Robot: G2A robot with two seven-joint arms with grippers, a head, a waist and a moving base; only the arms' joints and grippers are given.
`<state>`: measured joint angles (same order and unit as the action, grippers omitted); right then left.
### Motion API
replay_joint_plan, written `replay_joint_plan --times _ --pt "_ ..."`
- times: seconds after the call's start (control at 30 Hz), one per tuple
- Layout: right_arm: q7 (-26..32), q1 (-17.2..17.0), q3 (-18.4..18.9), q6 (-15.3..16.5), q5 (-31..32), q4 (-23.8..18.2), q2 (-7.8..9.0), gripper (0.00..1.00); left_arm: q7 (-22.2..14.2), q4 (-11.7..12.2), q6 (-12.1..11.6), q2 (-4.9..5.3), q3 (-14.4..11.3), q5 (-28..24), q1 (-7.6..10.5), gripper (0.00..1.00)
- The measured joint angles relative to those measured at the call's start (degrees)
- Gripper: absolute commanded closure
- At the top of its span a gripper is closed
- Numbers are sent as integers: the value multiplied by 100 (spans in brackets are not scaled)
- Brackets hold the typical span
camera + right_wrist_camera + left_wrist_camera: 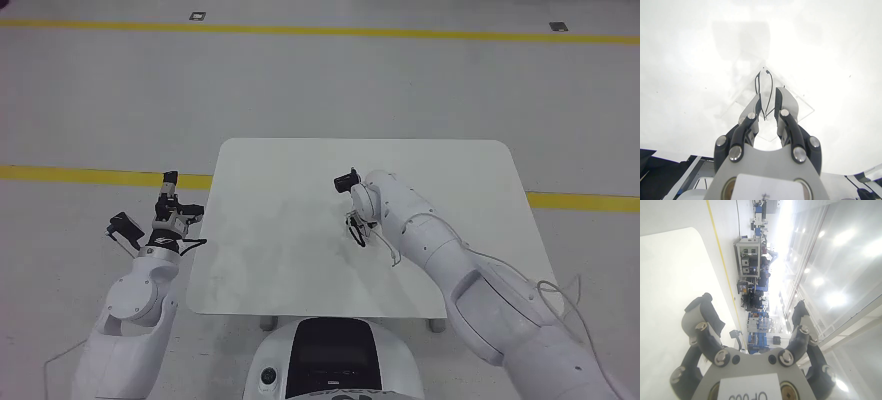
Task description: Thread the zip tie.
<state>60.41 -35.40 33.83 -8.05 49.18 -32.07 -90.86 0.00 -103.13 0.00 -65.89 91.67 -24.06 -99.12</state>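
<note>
A thin black zip tie is bent into a narrow loop and rests on a small clear plate on the white table. My right gripper hangs low over the plate, open by a narrow gap. One strand of the tie runs between its fingers, the other passes beneath a finger. From above, the tie shows as a small dark loop under the right gripper near the table's middle. My left gripper is open and holds nothing, and it sits off the table's left edge.
The table's rounded corner lies beside the left gripper. Around the table is pale floor with yellow lines. Workstations stand far off in the room.
</note>
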Motion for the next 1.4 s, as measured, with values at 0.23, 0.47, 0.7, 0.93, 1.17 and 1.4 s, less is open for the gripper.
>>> replay_joint_plan --times 0.23,0.47,0.7,0.93,1.17,1.4 --pt "-179 103 41 239 -160 389 -134 83 0 0 0 0 0 0 0 0" --pt "-289 181 58 299 -193 671 -235 85 0 0 0 0 0 0 0 0" --pt "-351 237 62 250 -171 874 -324 86 0 0 0 0 0 0 0 0" --pt "-394 277 79 273 -165 1037 -401 93 0 0 0 0 0 0 0 0" --pt "-433 304 101 301 -151 1160 -458 90 0 0 0 0 0 0 0 0" --pt "-508 320 139 329 -138 1240 -493 75 0 0 0 0 0 0 0 0"
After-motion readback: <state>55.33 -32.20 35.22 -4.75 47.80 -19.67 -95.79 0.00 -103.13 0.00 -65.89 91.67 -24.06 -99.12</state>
